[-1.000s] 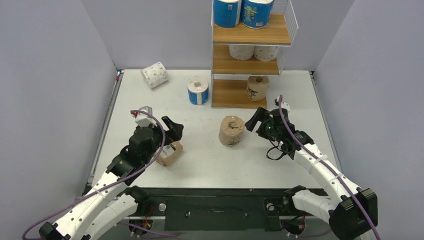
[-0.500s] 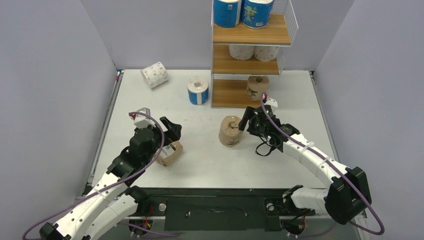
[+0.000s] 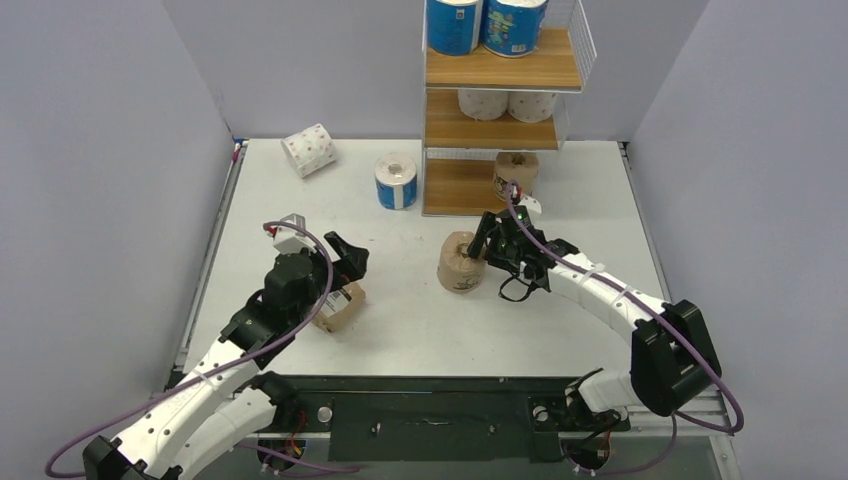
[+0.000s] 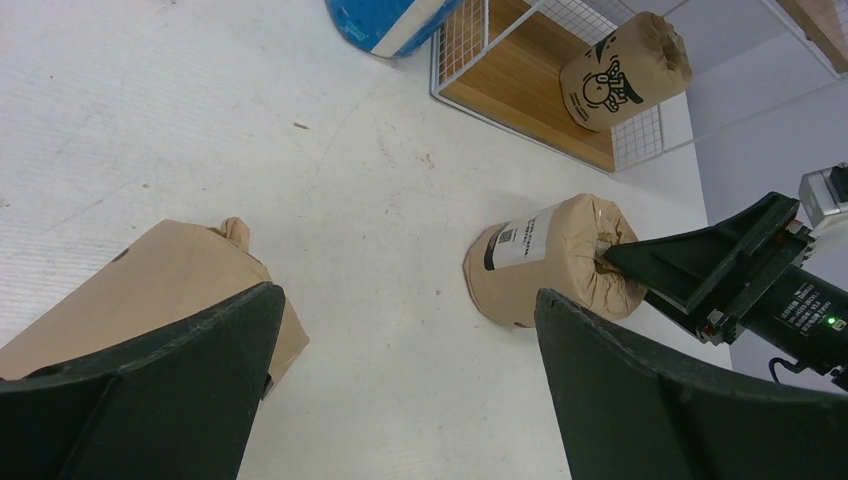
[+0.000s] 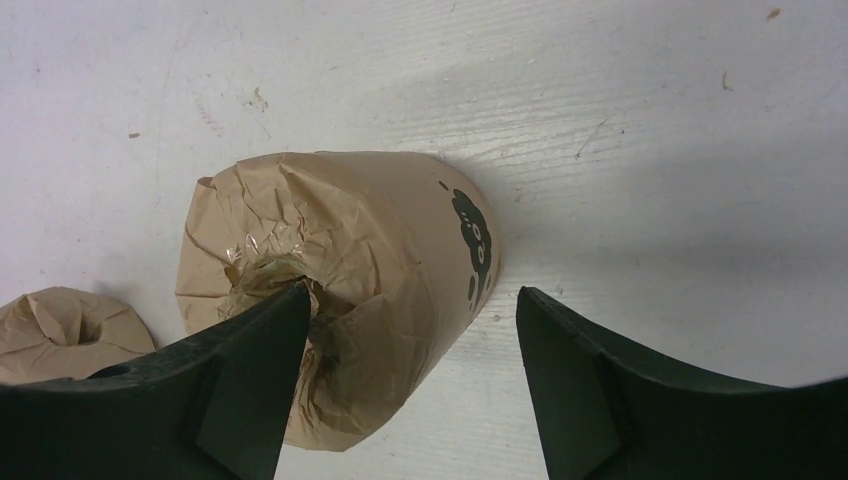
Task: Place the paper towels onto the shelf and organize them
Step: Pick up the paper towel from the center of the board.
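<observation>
Five paper towels are stowed on the shelf [image 3: 500, 70]: two blue-wrapped rolls [image 3: 455, 25] on the top board, two white rolls [image 3: 483, 103] on the middle board, and one shelved kraft roll [image 3: 516, 175] at the right of the bottom board. Four are outstanding on the surface [image 3: 400, 330]: a pink-dotted roll [image 3: 308, 150] on its side at the far left, a loose blue roll [image 3: 396, 181] standing just beside the shelf's left side, an upright kraft roll [image 3: 462, 263] in the middle, and a lying kraft roll [image 3: 340, 307] nearer the left arm. The right claw [image 5: 412, 300] is open at the upright kraft roll, one finger at the crumpled hollow on its top, the other outside the wrapper and clear of it; no grip is made. The left claw [image 4: 405, 300] stands wide open above the lying kraft roll, holding nothing. Assessment: roughly half complete; the bottom board has free space, and tidying of placed rolls cannot be judged yet.
</observation>
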